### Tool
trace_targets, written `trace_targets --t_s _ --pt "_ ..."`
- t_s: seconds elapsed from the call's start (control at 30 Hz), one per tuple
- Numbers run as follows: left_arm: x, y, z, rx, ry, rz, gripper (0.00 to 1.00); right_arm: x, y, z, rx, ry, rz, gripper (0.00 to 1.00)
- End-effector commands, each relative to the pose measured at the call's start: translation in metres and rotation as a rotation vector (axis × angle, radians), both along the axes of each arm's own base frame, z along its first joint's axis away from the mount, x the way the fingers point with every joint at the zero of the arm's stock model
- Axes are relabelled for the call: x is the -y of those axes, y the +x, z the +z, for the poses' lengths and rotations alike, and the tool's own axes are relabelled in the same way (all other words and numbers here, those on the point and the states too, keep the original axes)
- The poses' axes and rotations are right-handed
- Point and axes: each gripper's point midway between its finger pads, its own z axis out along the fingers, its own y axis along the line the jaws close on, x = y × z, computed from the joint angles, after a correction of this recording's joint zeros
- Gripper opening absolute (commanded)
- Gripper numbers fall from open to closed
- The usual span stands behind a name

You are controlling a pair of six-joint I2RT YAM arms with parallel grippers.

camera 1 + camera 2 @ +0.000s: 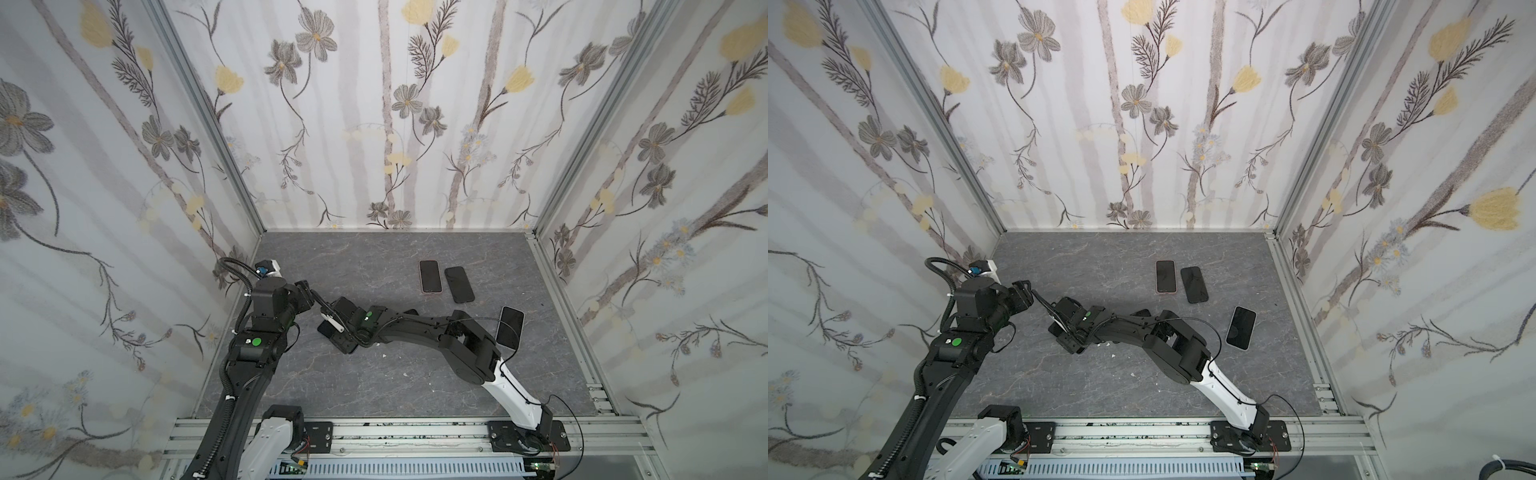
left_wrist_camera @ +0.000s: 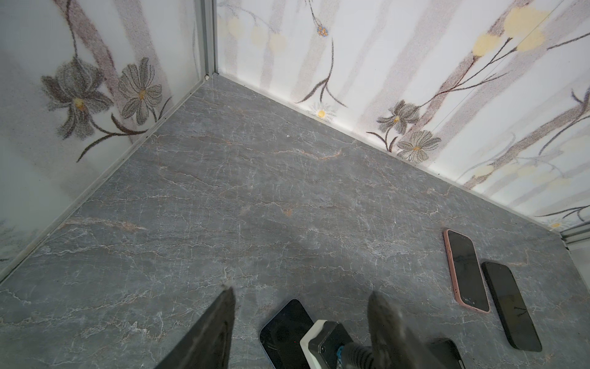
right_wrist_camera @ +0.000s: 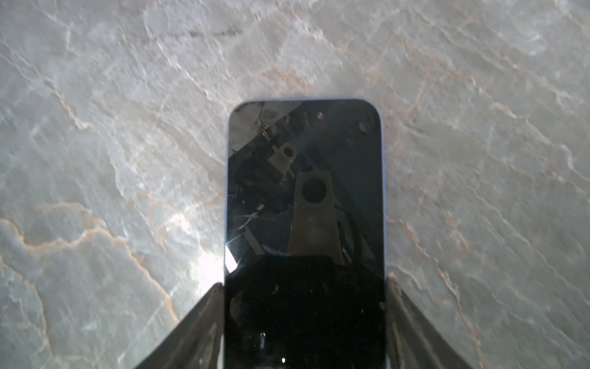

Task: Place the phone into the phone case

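Marble tabletop (image 1: 374, 257) | right hand (image 3: 305, 284) clasps blue-edged phone (image 3: 305, 191) | pink-cased phone (image 1: 429, 276) beside black phone (image 1: 459, 284)

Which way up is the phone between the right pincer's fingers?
Screen up: the phone lies flat on the table, glass reflecting the wrist camera.

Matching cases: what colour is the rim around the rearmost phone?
The rim is pink, shown best in the left wrist view.

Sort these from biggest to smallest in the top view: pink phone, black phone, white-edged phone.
1. white-edged phone: looks largest, but it lies nearer the camera, so that is unsure.
2. black phone and pink phone: look about alike, so not ranked.
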Motion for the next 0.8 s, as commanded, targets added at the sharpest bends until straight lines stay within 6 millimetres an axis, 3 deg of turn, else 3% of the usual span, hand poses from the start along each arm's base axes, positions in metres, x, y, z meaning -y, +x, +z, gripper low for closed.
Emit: trace_targets --t_s 0.0,0.27,0.5,0.77 --pt "0.002 0.004 0.001 0.010 0.001 -0.010 0.65 0.015 -0.005 0.008 -0.015 -0.039 0.004 0.62" --pt "0.022 0.013 -0.014 -0.047 -0.039 -0.112 0.65 0.030 -0.001 0.044 0.042 0.062 -0.045 0.59" --pt "0.046 0.024 -0.014 -0.081 -0.102 -0.231 0.65 0.051 0.009 0.083 0.123 0.142 -0.112 0.57" --pt "0.109 0.030 -0.003 -0.140 -0.327 -0.537 0.63 0.098 0.029 0.166 0.249 0.342 -0.193 0.56"
